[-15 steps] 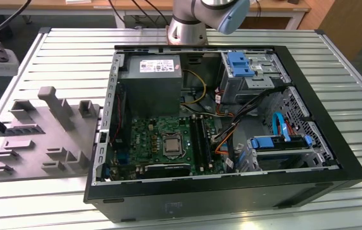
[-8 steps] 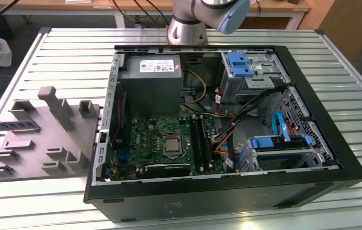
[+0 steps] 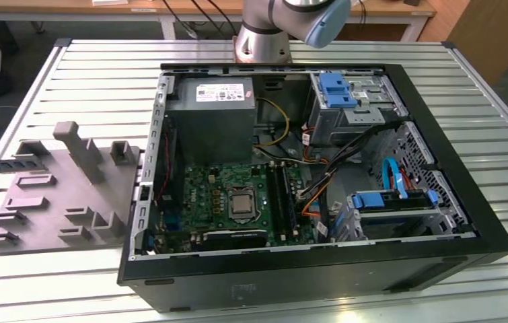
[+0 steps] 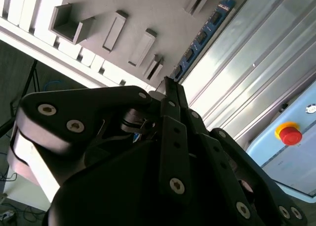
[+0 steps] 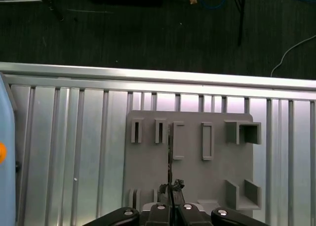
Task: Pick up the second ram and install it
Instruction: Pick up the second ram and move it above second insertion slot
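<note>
Exterior view: grey moulded plastic fixture (image 3: 56, 195) with upright posts, flat on slatted metal table (image 3: 101, 74). Open black computer case (image 3: 325, 269) just beside fixture, green circuit board (image 3: 200, 195) face-up inside, reachable from above.

Second wrist view: black gripper (image 4: 170, 82) clamped on near end of second ram (image 4: 201, 36), a long, thin dark blue-black memory stick, chips showing, held over fixture.

First wrist view: second ram edge-on, a thin dark line above fixture. Flat faces pinched, probably to leave contact edge free.

Place: robotics lab | slatted metal bench (image 3: 92, 74) | open computer case (image 3: 280, 286)
</note>
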Motion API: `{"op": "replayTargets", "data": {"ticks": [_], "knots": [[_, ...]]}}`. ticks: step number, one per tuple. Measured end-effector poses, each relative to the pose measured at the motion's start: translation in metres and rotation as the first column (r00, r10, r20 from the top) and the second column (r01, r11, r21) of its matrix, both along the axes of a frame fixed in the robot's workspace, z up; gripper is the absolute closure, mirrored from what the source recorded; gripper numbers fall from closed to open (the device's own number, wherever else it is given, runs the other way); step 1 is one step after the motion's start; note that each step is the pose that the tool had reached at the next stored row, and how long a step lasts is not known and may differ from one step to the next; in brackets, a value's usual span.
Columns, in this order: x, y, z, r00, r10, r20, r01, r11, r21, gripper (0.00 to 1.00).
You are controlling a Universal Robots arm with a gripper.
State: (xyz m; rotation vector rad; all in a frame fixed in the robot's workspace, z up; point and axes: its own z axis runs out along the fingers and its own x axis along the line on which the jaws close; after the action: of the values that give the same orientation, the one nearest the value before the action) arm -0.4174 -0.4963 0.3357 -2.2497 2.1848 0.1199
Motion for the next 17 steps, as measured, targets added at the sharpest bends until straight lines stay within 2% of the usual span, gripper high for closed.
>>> {"op": "replayTargets", "data": {"ticks": [17], "knots": [[0.0, 0.0, 0.0496, 1.0, 0.0, 0.0001, 0.0, 1.0, 0.0001, 0.87]]}}
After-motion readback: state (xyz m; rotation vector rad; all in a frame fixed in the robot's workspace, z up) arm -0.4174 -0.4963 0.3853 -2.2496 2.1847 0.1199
